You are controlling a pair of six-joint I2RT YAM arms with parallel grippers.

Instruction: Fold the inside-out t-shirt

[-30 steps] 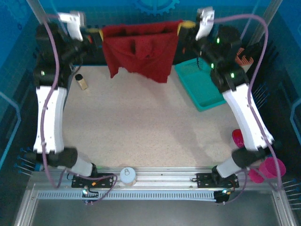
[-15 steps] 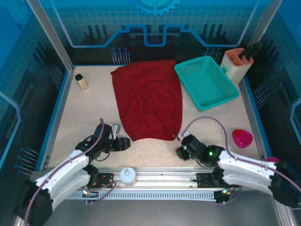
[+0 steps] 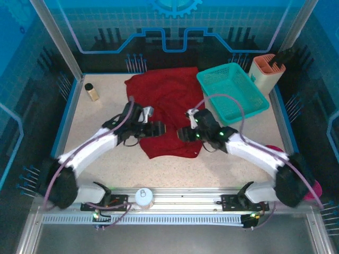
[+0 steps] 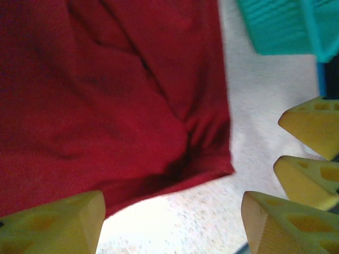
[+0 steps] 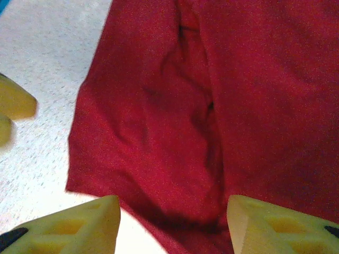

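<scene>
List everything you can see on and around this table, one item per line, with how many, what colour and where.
t-shirt: one, dark red, spread flat at the middle back of the table
basket: one, teal mesh, right of the shirt, its near corner by the shirt's edge
bottle: one, tan with a dark cap, upright at the back left
holder: one, pale orange with dark items in it, back right corner
round knob: one, white, on the near rail
table: one, speckled beige
left arm: one, white and black, jaws open over the shirt's near left part
right arm: one, white and black, jaws open over the shirt's near right part
</scene>
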